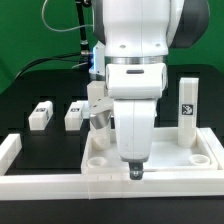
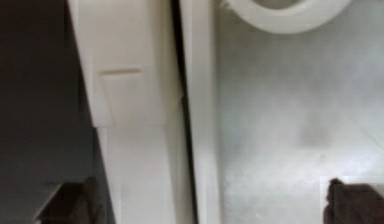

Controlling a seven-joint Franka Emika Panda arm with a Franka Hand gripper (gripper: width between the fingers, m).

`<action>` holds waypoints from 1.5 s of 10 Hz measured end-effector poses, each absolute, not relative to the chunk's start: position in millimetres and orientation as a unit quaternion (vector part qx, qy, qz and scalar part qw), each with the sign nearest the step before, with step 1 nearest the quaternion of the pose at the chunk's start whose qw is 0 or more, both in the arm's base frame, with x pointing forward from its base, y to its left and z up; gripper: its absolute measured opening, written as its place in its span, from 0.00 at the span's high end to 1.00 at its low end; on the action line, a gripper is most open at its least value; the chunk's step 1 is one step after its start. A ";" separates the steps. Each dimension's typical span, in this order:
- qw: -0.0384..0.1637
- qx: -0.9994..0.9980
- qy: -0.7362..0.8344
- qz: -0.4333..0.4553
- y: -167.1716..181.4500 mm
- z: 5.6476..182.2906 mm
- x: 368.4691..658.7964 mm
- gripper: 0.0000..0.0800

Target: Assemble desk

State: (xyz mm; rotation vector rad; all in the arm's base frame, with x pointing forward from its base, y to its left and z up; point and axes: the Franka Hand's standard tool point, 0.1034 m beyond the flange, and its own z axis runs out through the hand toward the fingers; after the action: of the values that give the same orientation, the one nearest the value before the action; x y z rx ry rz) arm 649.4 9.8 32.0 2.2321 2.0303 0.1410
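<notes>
Nearest, a long white border bar (image 1: 40,186) crosses the lower frame. Just behind it the claw (image 1: 136,172) hangs over the tabletop (image 1: 195,155) front rim, fingers (image 2: 356,200) spread wide, holding nothing. An upright leg (image 1: 188,103) stands at the exterior view's right. Farther left, one loose leg (image 1: 75,115) and another loose leg (image 1: 40,115) lie on the black table (image 1: 20,105).

White rimmed tabletop (image 1: 203,153), tagged legs (image 1: 40,116) nearby
</notes>
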 end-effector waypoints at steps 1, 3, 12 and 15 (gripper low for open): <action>0.060 0.738 0.671 0.047 9.5 32.0 649.4 0.19; 0.060 0.738 0.671 0.047 9.2 32.0 649.4 0.19; 0.063 0.772 0.632 0.032 -23.2 103.4 658.5 0.19; 0.057 0.841 0.536 0.040 -20.0 102.0 658.0 0.19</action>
State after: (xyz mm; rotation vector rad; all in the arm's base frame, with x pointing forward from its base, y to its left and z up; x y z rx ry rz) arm 658.0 -20.0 102.0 2.5520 1.6261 0.1199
